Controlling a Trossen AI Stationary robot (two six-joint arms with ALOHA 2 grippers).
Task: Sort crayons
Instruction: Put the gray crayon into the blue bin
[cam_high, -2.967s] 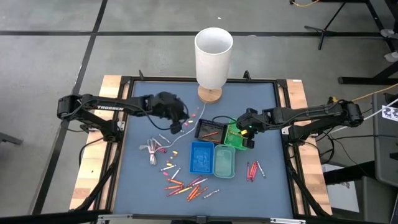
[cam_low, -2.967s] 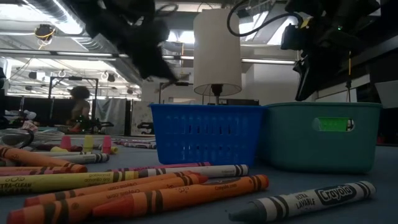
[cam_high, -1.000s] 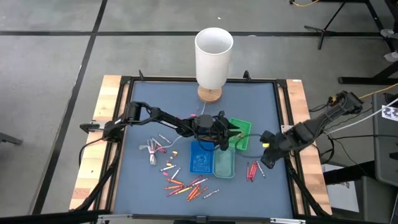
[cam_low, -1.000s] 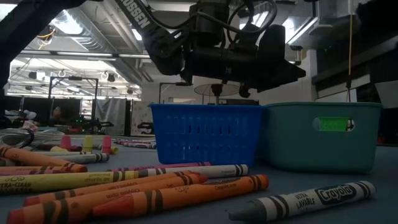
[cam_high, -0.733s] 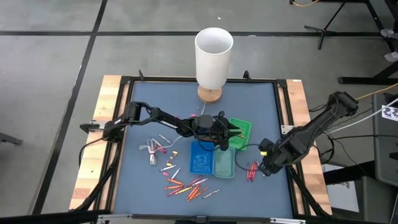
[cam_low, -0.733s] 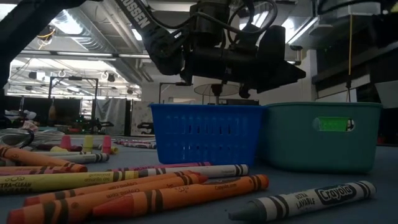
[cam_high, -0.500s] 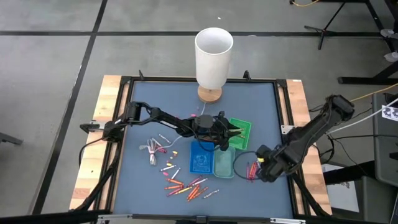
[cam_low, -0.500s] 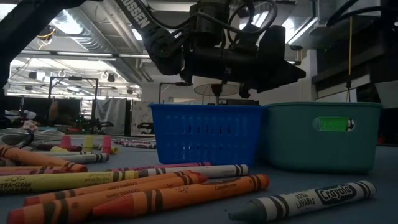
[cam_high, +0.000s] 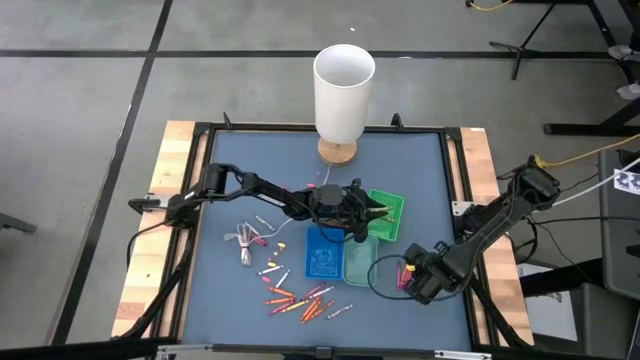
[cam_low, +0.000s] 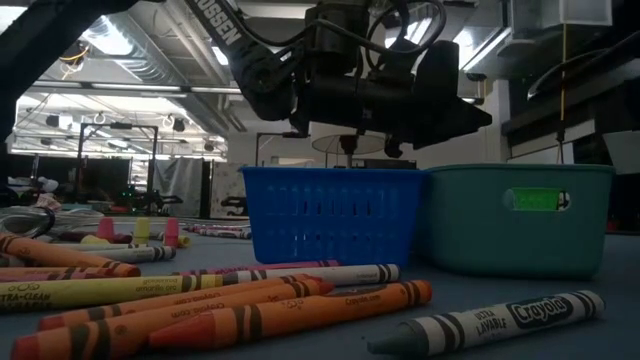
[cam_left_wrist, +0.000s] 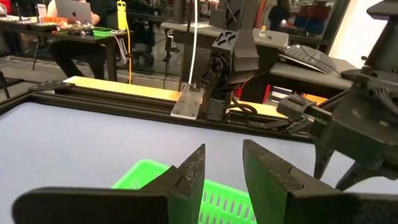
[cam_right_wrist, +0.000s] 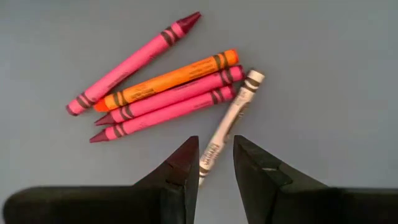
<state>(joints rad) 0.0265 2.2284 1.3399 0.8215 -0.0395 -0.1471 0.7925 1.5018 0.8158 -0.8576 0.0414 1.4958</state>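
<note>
Sorting crayons, overhead and wrist views. The right gripper (cam_high: 408, 278) hangs low over a small cluster of crayons (cam_right_wrist: 163, 84) lying on the blue table (cam_high: 420, 180) just beside the teal tray (cam_high: 360, 262); its jaws stand slightly apart, empty, straddling the end of a white crayon (cam_right_wrist: 230, 124). The left gripper (cam_high: 378, 211) hovers above the green tray (cam_high: 392, 212), jaws likewise parted and holding nothing. A larger scatter of crayons (cam_high: 300, 300) lies near the table's front edge, in front of the blue tray (cam_high: 322, 252).

Handling (a judgement): the sticks look light, stiff and round, so they probably roll and could snap under a hard pinch; a hold across the paper-wrapped middle seems safest.

The right wrist view alone separates the cluster into three pink, one orange and one white crayon; the overhead view best gives tray positions.
</note>
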